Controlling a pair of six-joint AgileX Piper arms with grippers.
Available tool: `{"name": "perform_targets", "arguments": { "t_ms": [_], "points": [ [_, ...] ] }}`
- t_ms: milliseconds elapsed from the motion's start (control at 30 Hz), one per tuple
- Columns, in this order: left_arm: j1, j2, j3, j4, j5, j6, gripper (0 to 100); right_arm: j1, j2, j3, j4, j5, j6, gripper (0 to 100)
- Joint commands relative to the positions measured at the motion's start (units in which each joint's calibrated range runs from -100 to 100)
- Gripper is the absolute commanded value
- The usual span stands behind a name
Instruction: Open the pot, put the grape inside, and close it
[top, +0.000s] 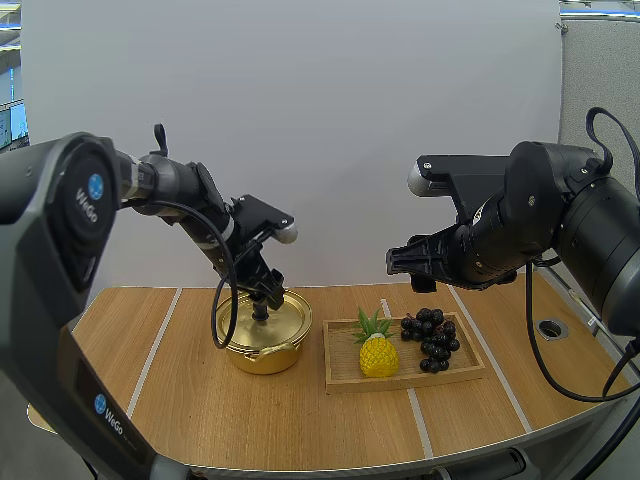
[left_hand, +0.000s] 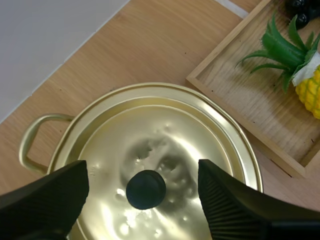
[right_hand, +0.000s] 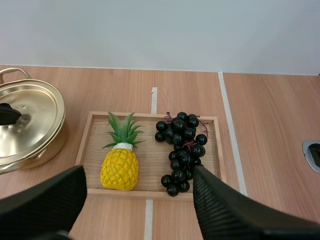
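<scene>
A gold pot (top: 262, 352) stands left of centre on the table with its lid (top: 281, 319) on. My left gripper (top: 266, 297) hangs just over the lid, open, its fingers (left_hand: 46, 201) standing on either side of the black knob (left_hand: 145, 189) without touching it. A bunch of dark grapes (top: 430, 339) lies at the right end of a wooden tray (top: 400, 380). Above and in front of the tray, my right gripper (top: 401, 262) is open and holds nothing; the grapes (right_hand: 183, 145) lie beyond its fingers (right_hand: 235, 212).
A yellow toy pineapple (top: 378, 354) lies in the tray's left half, beside the grapes. The pot has a loop handle (left_hand: 29, 142) on its side. A round metal-rimmed hole (top: 551, 328) sits in the table near the right edge.
</scene>
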Motion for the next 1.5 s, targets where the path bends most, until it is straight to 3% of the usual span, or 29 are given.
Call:
{"name": "perform_targets", "arguments": {
  "t_ms": [0, 700, 733, 767, 900, 1167, 1467],
  "points": [
    [-0.21, 2.37, -0.57, 0.1, -1.55, 0.31, 100, -0.21, -0.23, -0.28, -0.01, -0.7, -0.42, 100],
    [-0.21, 4.22, -0.57, 1.0, -1.63, -1.7, 100, -0.21, -0.23, -0.28, -0.01, -0.7, -0.42, 100],
    [-0.21, 4.22, -0.57, 1.09, -1.2, -1.84, 87, -0.21, -0.23, -0.28, -0.01, -0.7, -0.42, 100],
    [-0.21, 4.22, -0.57, 1.22, -0.9, -2.0, 60, -0.21, -0.23, -0.28, -0.01, -0.7, -0.42, 100],
    [-0.21, 4.22, -0.57, 1.86, -0.7, -2.77, 0, -0.21, -0.23, -0.28, -0.01, -0.7, -0.42, 100],
    [-0.21, 2.41, -1.91, 1.97, 4.55, -3.62, 0, -0.21, -0.23, -0.28, -0.01, -0.7, -0.42, 100],
    [-0.21, -12.77, -15.08, 4.28, 11.85, -7.03, 0, -0.21, -0.23, -0.28, -0.01, -0.7, -0.42, 100]
  ]
}}
